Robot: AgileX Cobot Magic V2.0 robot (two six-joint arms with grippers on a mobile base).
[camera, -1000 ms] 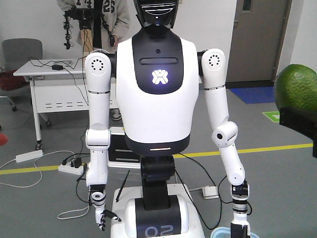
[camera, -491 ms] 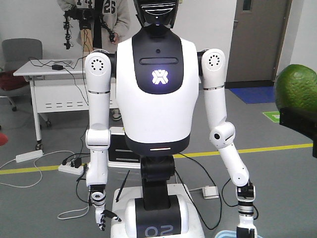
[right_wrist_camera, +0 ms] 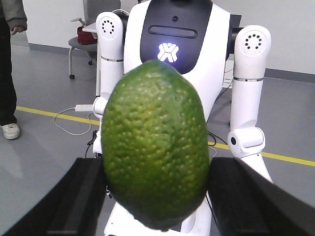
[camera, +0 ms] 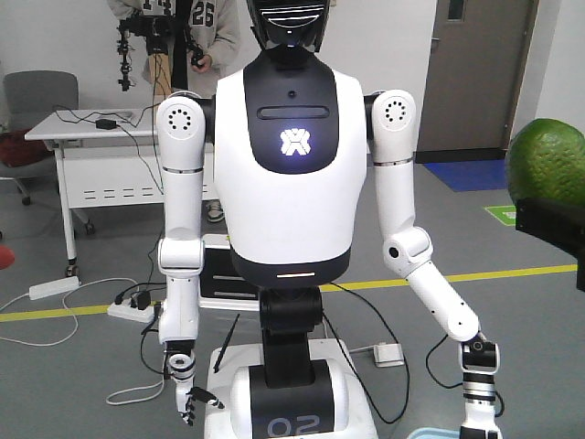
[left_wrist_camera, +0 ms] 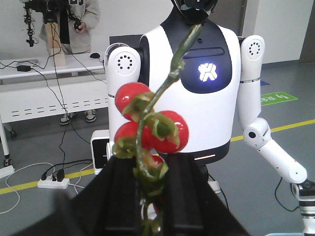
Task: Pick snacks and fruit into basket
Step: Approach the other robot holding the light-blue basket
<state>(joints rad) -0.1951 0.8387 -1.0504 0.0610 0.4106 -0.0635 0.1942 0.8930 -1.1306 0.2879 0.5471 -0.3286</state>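
Note:
The fruit [right_wrist_camera: 156,147], dark green, oval and pebbly, fills the middle of the right wrist view. My right gripper [right_wrist_camera: 157,194] is shut on it, a black finger on each side. It also shows at the right edge of the front view as the fruit [camera: 547,163] above a black finger [camera: 553,229]. My left gripper [left_wrist_camera: 156,172] is shut on a vine of red cherry tomatoes [left_wrist_camera: 165,130], whose green stem stands up between the fingers. A pale blue rim of the basket [camera: 437,434] peeks in at the bottom edge. The snacks are out of view.
A white and black humanoid robot [camera: 291,183] stands right in front of me, its arm [camera: 439,302] reaching down toward the basket. Behind it are a white table [camera: 101,146] with cables, a person [camera: 174,37], a door and a yellow floor line [camera: 512,273].
The humanoid's arm on the right of the front view has swung outward and down to the right. My right gripper with the fruit has stayed where it was.

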